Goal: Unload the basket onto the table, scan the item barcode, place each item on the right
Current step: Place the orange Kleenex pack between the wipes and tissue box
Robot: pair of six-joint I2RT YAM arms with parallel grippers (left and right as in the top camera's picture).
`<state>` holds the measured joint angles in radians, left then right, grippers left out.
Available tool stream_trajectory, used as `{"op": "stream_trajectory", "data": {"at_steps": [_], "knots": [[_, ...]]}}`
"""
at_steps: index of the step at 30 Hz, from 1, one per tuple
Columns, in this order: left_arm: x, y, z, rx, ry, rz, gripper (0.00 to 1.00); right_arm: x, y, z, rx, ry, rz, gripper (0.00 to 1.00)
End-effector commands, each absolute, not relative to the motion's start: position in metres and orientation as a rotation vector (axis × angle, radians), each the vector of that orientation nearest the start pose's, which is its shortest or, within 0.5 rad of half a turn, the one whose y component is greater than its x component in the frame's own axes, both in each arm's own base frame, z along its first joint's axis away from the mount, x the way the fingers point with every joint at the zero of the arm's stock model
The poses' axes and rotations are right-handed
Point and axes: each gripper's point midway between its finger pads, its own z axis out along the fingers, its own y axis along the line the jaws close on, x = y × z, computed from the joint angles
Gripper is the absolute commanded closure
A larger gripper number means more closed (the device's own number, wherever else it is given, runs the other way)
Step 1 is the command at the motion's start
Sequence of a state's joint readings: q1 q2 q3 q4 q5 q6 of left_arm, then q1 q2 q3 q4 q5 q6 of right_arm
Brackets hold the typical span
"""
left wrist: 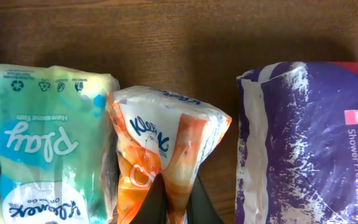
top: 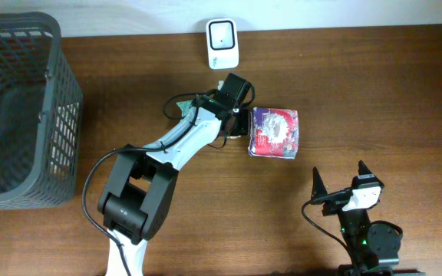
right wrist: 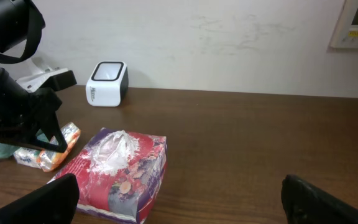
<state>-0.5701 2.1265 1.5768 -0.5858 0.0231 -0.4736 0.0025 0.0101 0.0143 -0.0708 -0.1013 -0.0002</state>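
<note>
Gripping orange tissue pack point(left wrist: 166, 143) in closed left gripper point(left wrist: 174, 202) jaws, green pack point(left wrist: 48, 143) and purple pack point(left wrist: 309, 143) either side | right gripper point(top: 338, 175) jaws wide, empty | step: pickup | next: open left jaws, let go of pack, then grip again

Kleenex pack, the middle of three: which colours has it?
The Kleenex pack is orange and white; left wrist view.
</note>
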Motion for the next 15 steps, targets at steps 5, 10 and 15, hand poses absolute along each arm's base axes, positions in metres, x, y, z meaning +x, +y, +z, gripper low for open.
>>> {"op": "stream_trajectory", "data": {"at_steps": [5, 10, 15], "knots": [[0.421, -0.291, 0.045, 0.18, 2.746, -0.426, 0.84, 0.245, 0.016, 0.158, -0.073, 1.639, 0.073, 0.02], [0.438, -0.289, 0.097, 0.237, 2.651, -0.443, 0.46, 0.245, 0.016, 0.158, -0.073, 1.639, 0.073, 0.01], [0.455, -0.259, 0.203, 0.173, 2.468, -0.492, 0.44, 0.245, 0.016, 0.158, -0.073, 1.639, 0.073, 0.01]]}}
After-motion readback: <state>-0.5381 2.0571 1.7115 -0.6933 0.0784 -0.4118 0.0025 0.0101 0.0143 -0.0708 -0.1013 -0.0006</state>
